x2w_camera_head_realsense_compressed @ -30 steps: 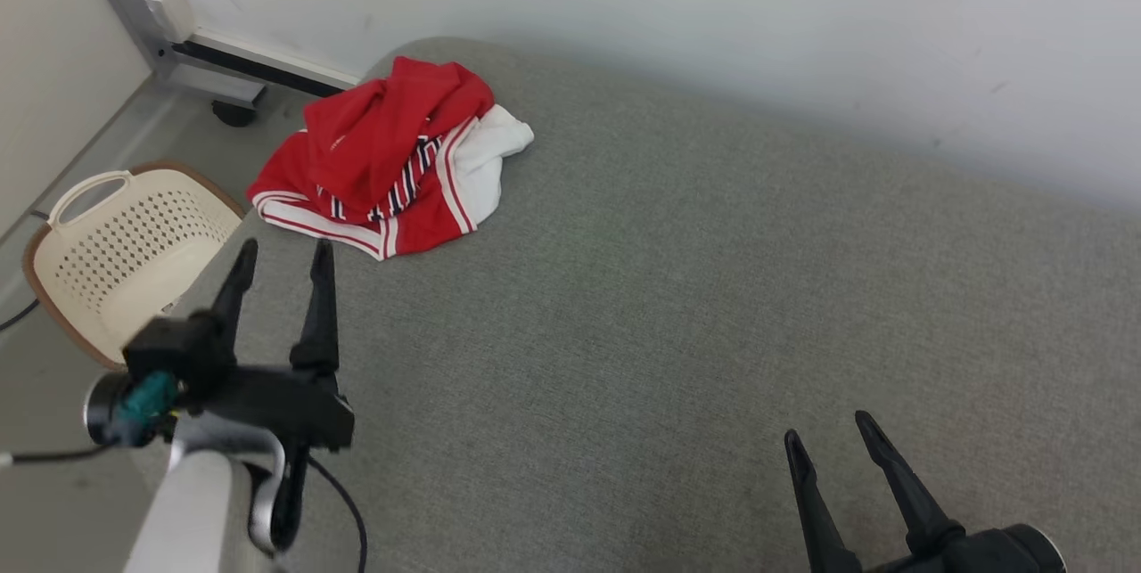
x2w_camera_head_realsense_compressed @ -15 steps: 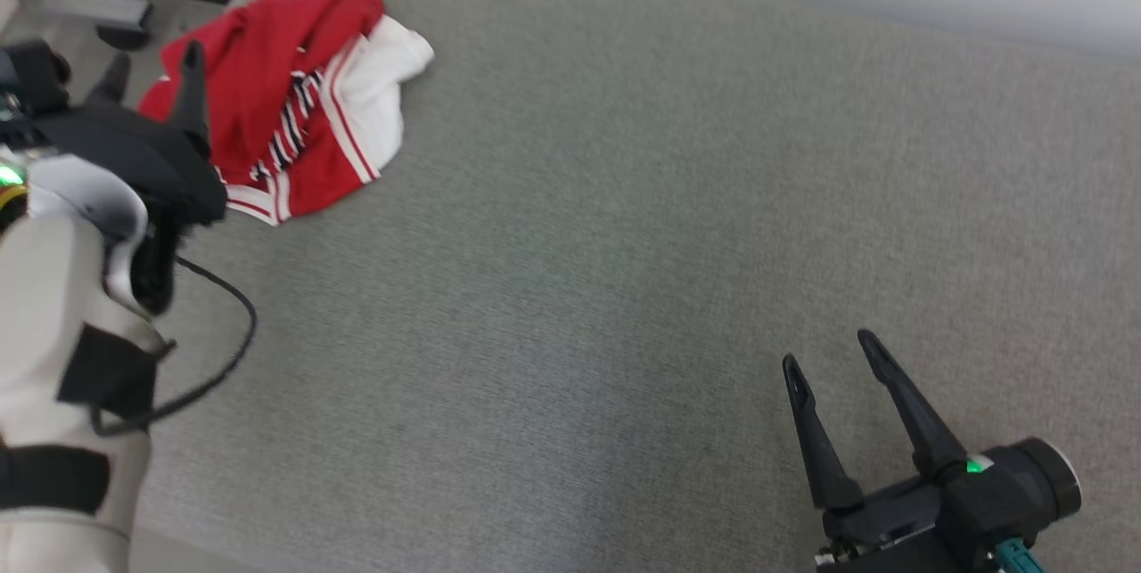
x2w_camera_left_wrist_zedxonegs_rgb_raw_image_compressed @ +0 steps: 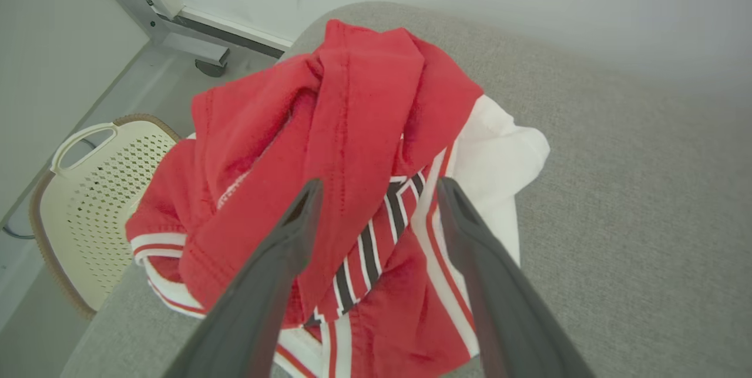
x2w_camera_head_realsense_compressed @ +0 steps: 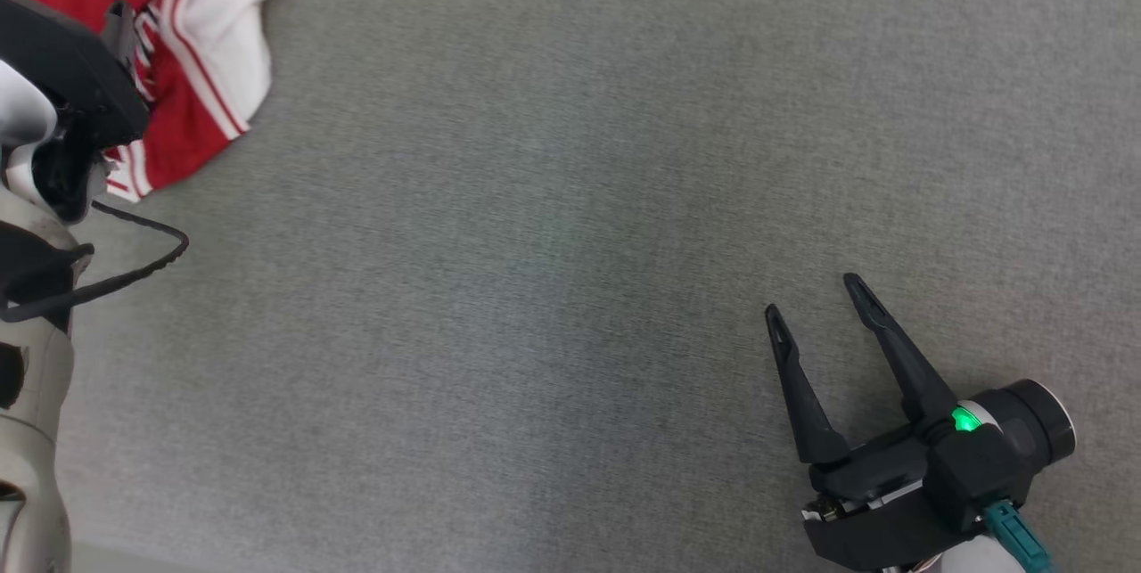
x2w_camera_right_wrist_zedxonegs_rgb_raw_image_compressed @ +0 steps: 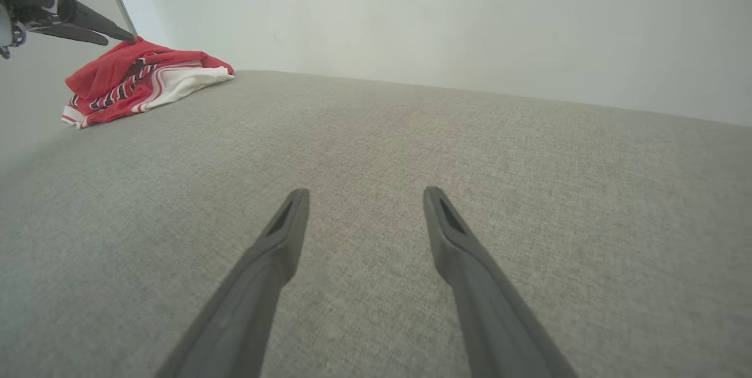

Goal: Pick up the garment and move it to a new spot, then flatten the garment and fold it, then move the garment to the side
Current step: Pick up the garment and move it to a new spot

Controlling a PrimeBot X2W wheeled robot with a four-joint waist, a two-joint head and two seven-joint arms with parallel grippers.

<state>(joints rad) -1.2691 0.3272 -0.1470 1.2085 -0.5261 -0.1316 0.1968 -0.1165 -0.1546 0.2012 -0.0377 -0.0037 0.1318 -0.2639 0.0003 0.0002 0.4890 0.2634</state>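
The garment (x2w_camera_left_wrist_zedxonegs_rgb_raw_image_compressed: 352,101) is a crumpled red piece with white panels and dark stripes, bunched near the far left corner of the grey fabric surface (x2w_camera_head_realsense_compressed: 553,225). It also shows at the top left of the head view (x2w_camera_head_realsense_compressed: 192,110) and far left in the right wrist view (x2w_camera_right_wrist_zedxonegs_rgb_raw_image_compressed: 141,75). My left gripper (x2w_camera_left_wrist_zedxonegs_rgb_raw_image_compressed: 380,183) hangs open just above the heap, one finger on each side of a red fold, with nothing between them. Its fingertips (x2w_camera_right_wrist_zedxonegs_rgb_raw_image_compressed: 126,36) reach the top of the pile. My right gripper (x2w_camera_head_realsense_compressed: 813,298) stands open and empty over bare fabric at the lower right (x2w_camera_right_wrist_zedxonegs_rgb_raw_image_compressed: 365,191).
A cream perforated basket (x2w_camera_left_wrist_zedxonegs_rgb_raw_image_compressed: 100,190) stands on the floor beside the surface's left edge. A grey metal frame leg with a caster (x2w_camera_left_wrist_zedxonegs_rgb_raw_image_compressed: 188,43) lies behind the garment. A white wall (x2w_camera_right_wrist_zedxonegs_rgb_raw_image_compressed: 411,13) bounds the far side. A black cable (x2w_camera_head_realsense_compressed: 134,261) loops off my left arm.
The head camera has tipped downward, so the whole picture has shifted. My left gripper has gone forward from short of the garment to over it. Both grippers stay open.
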